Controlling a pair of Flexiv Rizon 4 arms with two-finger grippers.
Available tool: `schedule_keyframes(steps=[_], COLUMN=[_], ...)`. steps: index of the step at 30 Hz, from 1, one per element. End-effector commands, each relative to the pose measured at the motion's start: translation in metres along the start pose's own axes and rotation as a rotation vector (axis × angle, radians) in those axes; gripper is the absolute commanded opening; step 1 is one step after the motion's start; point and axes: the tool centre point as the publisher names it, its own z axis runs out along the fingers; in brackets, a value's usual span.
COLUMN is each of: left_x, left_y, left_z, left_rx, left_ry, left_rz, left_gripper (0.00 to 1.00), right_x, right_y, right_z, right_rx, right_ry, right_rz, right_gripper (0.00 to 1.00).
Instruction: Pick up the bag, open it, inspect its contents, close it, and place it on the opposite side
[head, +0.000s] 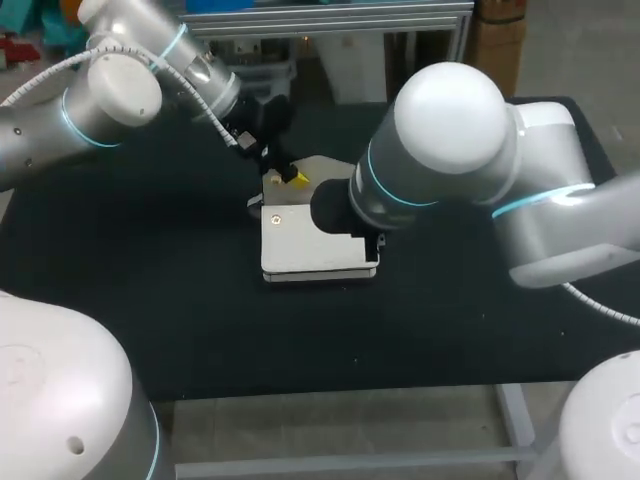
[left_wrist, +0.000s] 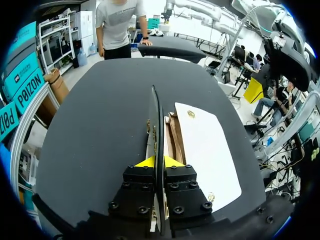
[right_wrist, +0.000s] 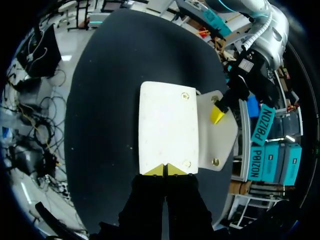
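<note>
One white bag (head: 312, 245) is seen lying flat on the black table (head: 150, 290), about mid-table, its flap (head: 322, 168) opened away from the body.

- Flap: in the left wrist view it (left_wrist: 158, 120) is presented edge-on, as a thin dark line running straight ahead from between the yellow tips. It is pinched from both sides by the left gripper (left_wrist: 159, 162).
- Opening: a strip of tan lining (left_wrist: 173, 134) is exposed just beside the flap, on the body's side.
- Body: the white panel (left_wrist: 207, 145) is spread out beside the left gripper. Gold studs (left_wrist: 191, 114) are noted near its corners.
- Right wrist view: the bag (right_wrist: 167, 125) is laid directly ahead of the right gripper (right_wrist: 165, 170), whose tips are pressed together above the bag's near edge. That edge is not touched.
- The flap (right_wrist: 220, 137) is seen fanned out to one side of the body, with the left gripper (right_wrist: 217, 114) set on its far part.
- Head view: the left gripper (head: 287, 177) is placed at the flap's edge. The right gripper is hidden behind its own arm above the bag.
</note>
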Motion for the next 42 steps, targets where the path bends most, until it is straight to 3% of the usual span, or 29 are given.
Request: schedule_keyframes(steps=[1,10,20,32,38,42], left_x=[0.017,0.014,0.016,0.025,0.028,0.029], left_y=[0.0,0.0,0.001,0.004,0.004,0.003], left_z=[-0.002,0.004,0.006,0.017,0.02,0.022], left_rx=[-0.007,-0.037,-0.036,-0.062,-0.08,-0.09], left_ry=[-0.13,-0.123,-0.125,-0.142,-0.145,-0.146], left_rz=[0.01,0.012,0.037,0.117,0.133,0.134], left_gripper=[0.0,0.0,0.0,0.0,0.0,0.0], right_x=[0.001,0.001,0.05,0.078,0.081,0.081], right_y=[0.0,0.0,0.005,-0.005,-0.01,-0.011], right_z=[-0.001,-0.001,0.004,0.021,0.028,0.031], right_rx=[0.002,0.002,-0.006,-0.001,0.033,0.039], right_ry=[-0.002,-0.002,-0.028,-0.058,-0.074,-0.086], right_rz=[-0.001,-0.001,0.011,0.005,0.013,0.008], right_gripper=[0.0,0.0,0.0,0.0,0.38,0.41])
